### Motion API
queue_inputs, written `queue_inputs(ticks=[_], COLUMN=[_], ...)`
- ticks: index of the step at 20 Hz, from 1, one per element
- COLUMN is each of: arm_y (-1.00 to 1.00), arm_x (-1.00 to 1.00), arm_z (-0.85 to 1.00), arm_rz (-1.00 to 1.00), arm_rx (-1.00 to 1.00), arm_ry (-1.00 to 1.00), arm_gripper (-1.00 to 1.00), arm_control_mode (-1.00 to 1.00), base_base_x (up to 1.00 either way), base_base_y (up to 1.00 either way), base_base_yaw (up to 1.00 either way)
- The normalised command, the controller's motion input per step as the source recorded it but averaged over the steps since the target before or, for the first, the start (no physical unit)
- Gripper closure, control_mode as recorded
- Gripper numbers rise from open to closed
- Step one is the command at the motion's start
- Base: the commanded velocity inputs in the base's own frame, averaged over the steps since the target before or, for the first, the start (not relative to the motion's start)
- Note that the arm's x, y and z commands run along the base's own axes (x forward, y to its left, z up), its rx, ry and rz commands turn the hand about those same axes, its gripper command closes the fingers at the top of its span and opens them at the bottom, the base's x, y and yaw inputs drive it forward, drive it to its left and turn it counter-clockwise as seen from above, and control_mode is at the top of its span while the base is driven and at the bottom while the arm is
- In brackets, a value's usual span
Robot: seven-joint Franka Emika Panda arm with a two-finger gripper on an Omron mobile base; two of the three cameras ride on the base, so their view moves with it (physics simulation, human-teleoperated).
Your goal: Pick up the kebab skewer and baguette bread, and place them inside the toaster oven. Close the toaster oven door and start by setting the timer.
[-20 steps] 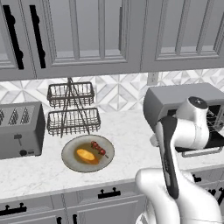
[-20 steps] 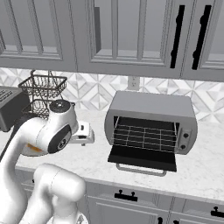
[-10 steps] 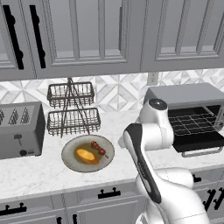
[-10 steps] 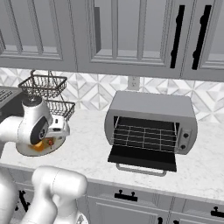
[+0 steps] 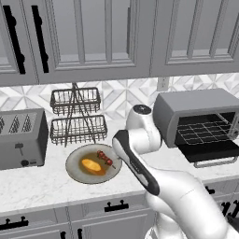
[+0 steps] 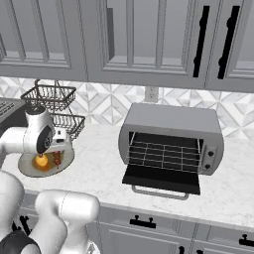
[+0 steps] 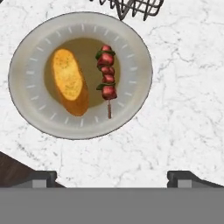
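Note:
In the hand view, the kebab skewer (image 7: pixel 107 78) with dark-red chunks lies on a grey plate (image 7: pixel 22 74), right of the orange-yellow baguette bread (image 7: pixel 70 82). My gripper (image 7: pixel 113 177) hovers above the plate's near edge, open, its fingertips (image 7: pixel 40 176) wide apart with nothing between them. From the base views, the plate (image 5: pixel 74 172) holds the baguette (image 5: pixel 92 165) and skewer (image 5: pixel 105 158) left of the arm. The toaster oven (image 6: pixel 171 130) stands to the right with its door (image 6: pixel 161 179) folded down flat and its wire rack (image 6: pixel 163 154) showing.
A two-tier wire basket stand (image 5: pixel 77 116) rises just behind the plate. A grey slot toaster (image 5: pixel 21 137) sits at the far left. Bare marble counter (image 6: pixel 99 163) lies between plate and oven. Wall cabinets hang overhead.
The arm has swung left, away from the toaster oven and over the plate. The jaws have stayed open and nothing was picked up.

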Motion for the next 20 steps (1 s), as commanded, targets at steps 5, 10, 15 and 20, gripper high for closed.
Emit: queue_inputs(ticks=[5, 10, 15, 20], arm_y=[0.21, 0.12, 0.0, 0.11], arm_x=[0.25, 0.27, 0.27, 0.2], arm_z=[-0.39, -0.37, -0.29, -0.34], arm_rz=[0.09, 0.02, 0.0, 0.0], arm_rx=[-0.01, -0.02, -0.06, -0.05], arm_ry=[0.13, 0.08, 0.04, 0.06], arm_gripper=[-1.0, -1.0, -1.0, -1.0], arm_control_mode=[-1.0, -1.0, -1.0, -1.0], base_base_x=[0.0, 0.0, 0.0, 0.0], base_base_y=[0.0, 0.0, 0.0, 0.0], base_base_yaw=[0.0, 0.0, 0.0, 0.0])
